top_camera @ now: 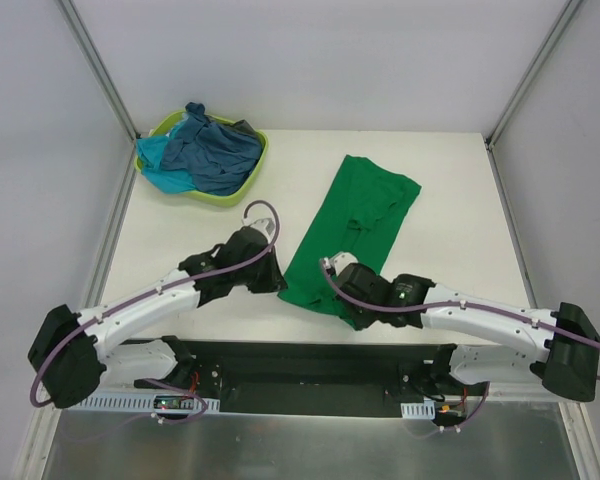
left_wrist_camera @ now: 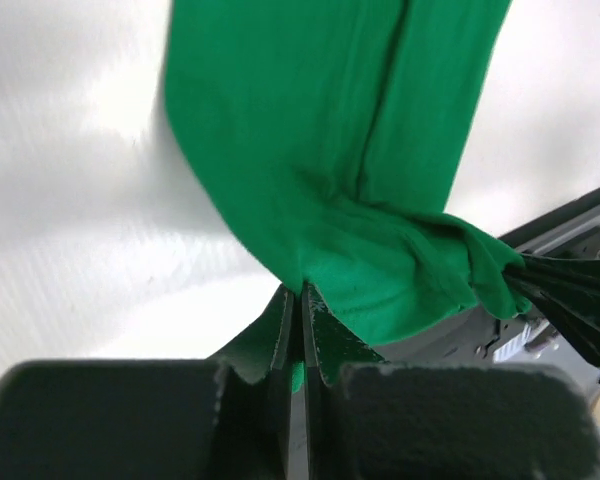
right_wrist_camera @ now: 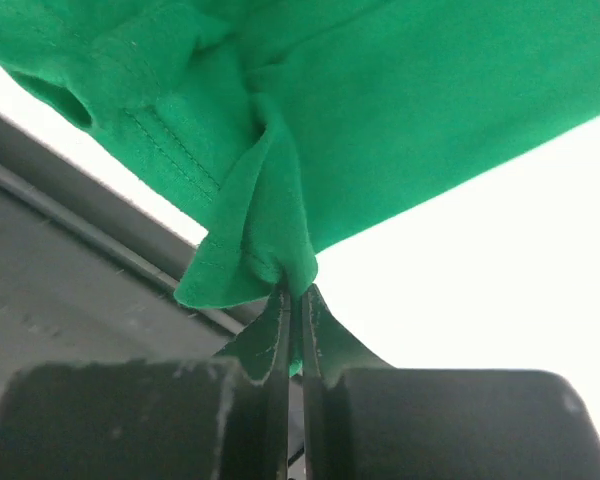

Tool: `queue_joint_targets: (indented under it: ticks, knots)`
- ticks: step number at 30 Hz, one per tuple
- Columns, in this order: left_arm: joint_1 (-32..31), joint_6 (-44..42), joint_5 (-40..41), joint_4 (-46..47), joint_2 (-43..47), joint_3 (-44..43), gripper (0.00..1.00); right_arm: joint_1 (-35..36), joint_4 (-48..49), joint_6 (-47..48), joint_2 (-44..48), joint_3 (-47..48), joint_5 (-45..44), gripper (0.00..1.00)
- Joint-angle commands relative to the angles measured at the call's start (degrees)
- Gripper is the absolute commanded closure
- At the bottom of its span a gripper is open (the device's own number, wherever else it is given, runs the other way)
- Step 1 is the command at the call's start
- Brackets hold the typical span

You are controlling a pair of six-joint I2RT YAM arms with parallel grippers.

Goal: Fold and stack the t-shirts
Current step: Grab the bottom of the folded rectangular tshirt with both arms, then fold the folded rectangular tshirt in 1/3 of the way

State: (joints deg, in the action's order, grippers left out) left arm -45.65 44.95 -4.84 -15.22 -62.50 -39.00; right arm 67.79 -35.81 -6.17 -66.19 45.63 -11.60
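The left gripper (left_wrist_camera: 302,292) is pinched fully together on a corner of the green t-shirt (left_wrist_camera: 330,150). The right gripper (right_wrist_camera: 295,292) is likewise clamped tight on a bunched fold of its hem. Both grips sit at the shirt's near end, one at each corner, the right one closer to us. From them the shirt stretches away across the counter (top_camera: 450,220), its long axis running outward and slanting right. We judge the coming fold carries this near end along that axis. Off the shirt's far left, the other t-shirts (top_camera: 212,150) lie heaped in the basket (top_camera: 263,158).
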Motion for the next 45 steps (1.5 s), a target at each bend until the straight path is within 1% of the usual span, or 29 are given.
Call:
queue_joint_targets:
  ticks: [1,3,9,14,21,26,33,41,45]
  knots:
    - [0.82,-4.95,4.05,1.69,-7.09,-10.63,1.0,-5.72,-3.57,4.58,2.38,3.5,-8.26,1.0]
    - [2.13,-5.83,3.44,1.69,-11.04,-14.07,1.0,-8.45,-2.43,6.87,2.65,4.12,-9.58,1.0]
    - [5.3,-8.65,1.6,1.6,-22.03,-24.08,1.0,-18.2,2.58,12.14,1.07,5.7,-9.76,1.0]
    - [7.24,-10.76,0.45,1.51,-30.03,-31.56,1.0,-24.8,6.62,14.78,-2.7,8.51,-7.75,1.0]
    - [10.4,-14.01,-2.27,1.07,-38.83,-41.22,1.0,-31.22,9.26,17.25,-10.7,11.94,-7.04,1.0]
    - [11.89,-16.29,-3.68,0.72,-43.84,-45.45,1.0,-32.98,11.99,18.13,-15.89,13.96,-8.35,1.0]
    - [14.01,-17.88,-6.49,0.2,-49.99,-50.2,1.0,-34.65,11.82,18.39,-23.09,17.56,-9.93,1.0]
    - [15.06,-19.02,-10.45,-0.07,-56.06,-54.51,0.98,-35.18,9.89,16.38,-27.32,19.94,-13.45,1.0]
    - [15.68,-18.85,-11.24,-0.16,-58.08,-56.18,0.97,-36.15,8.83,14.87,-27.32,20.11,-14.42,1.0]
